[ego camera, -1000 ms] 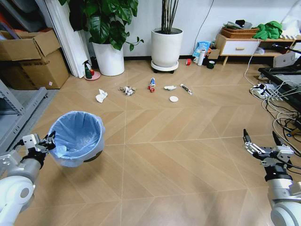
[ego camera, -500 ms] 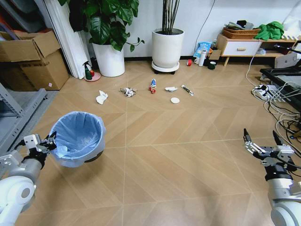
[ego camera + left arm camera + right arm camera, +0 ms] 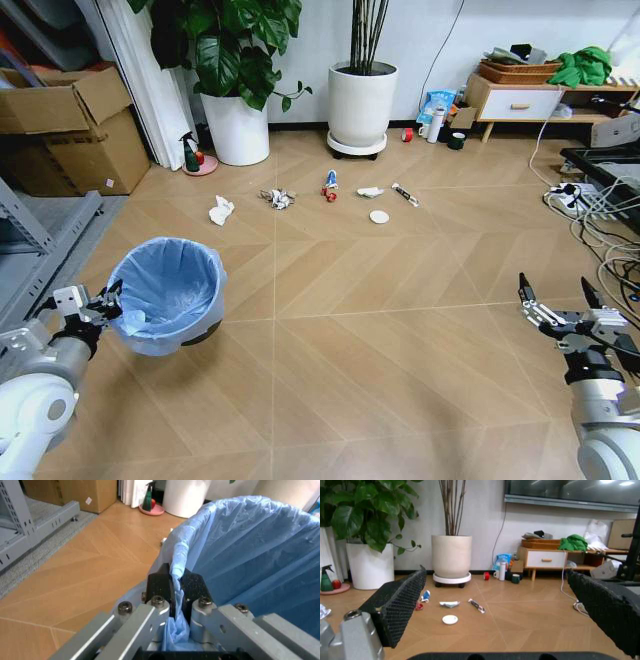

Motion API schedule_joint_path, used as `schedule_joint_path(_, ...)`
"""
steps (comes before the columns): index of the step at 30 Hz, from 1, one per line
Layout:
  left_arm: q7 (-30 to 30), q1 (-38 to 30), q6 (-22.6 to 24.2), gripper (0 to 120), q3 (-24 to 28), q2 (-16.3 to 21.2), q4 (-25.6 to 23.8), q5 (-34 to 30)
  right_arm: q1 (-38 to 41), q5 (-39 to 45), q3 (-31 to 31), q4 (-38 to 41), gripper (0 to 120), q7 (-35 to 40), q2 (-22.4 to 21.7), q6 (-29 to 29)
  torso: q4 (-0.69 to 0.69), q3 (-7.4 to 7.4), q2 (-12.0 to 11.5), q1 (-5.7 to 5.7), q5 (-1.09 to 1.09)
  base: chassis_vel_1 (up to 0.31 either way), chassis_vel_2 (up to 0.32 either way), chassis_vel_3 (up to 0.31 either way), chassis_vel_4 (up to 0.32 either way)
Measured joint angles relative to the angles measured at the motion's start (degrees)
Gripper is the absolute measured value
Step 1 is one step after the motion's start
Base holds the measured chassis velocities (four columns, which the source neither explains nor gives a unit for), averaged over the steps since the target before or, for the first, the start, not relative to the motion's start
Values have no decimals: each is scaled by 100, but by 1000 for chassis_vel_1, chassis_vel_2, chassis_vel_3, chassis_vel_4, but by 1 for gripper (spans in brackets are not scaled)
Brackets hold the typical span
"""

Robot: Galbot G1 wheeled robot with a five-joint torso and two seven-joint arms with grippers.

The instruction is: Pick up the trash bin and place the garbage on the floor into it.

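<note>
At far left our left claw point(image 3: 100, 300) pinches the rim of the trash bin point(image 3: 165, 293), holding it up beside us. The garbage point(image 3: 330, 191) lies scattered on the floor point(image 3: 380, 350) well ahead, near the white pots. At right our right claw point(image 3: 555, 300) hangs spread wide, empty.

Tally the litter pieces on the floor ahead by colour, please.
White: 3 - tissue, scrap, disc
Grey-white: 1 - crumpled paper
Blue-white and red: 1 - packet
Black-white: 1 - strip
Total: 6
</note>
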Motion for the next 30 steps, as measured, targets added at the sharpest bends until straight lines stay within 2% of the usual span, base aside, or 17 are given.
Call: schedule_joint_path(30, 14, 63, -15, 0, -9, -25, -56, 35, -55, 6, 19, 57, 100, -40, 53, 36, 0, 0, 0, 0, 0, -23, 122, 23, -127)
